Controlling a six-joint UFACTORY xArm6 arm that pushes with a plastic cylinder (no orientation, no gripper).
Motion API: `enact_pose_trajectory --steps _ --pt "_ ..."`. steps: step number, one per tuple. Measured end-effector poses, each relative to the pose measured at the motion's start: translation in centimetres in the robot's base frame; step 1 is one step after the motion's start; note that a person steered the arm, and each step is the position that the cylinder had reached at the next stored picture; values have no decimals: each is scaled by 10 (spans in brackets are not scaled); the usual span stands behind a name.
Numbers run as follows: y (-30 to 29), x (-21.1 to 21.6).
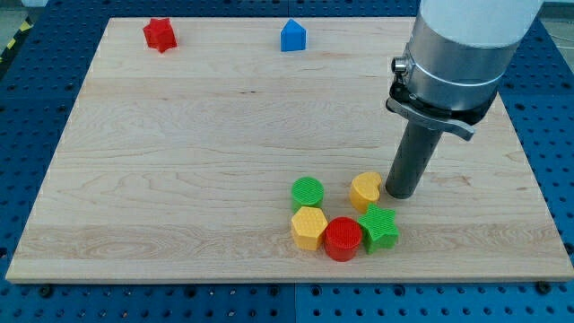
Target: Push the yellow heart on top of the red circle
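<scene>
The yellow heart point(365, 191) lies on the wooden board right of centre, near the view's bottom. The red circle point(343, 239) sits just below and slightly left of it, a small gap apart. My tip point(399, 195) rests on the board right beside the heart's right edge, touching or almost touching it. The rod rises from there to the grey arm at the view's top right.
A green circle point(308, 192) lies left of the heart. A yellow hexagon point(308, 227) touches the red circle's left side, a green star point(379, 227) its right side. A red star point(160, 34) and a blue block point(293, 36) sit near the board's top edge.
</scene>
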State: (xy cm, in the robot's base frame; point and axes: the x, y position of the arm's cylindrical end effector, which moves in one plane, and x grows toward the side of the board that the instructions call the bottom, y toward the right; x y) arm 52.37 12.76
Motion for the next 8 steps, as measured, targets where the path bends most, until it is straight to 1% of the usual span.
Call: enact_pose_trajectory --steps 2,3,5,7,8 --pt "1 -27" --pt "1 -29" --pt "-8 -27" --pt "-10 -11" --pt "-24 -11"
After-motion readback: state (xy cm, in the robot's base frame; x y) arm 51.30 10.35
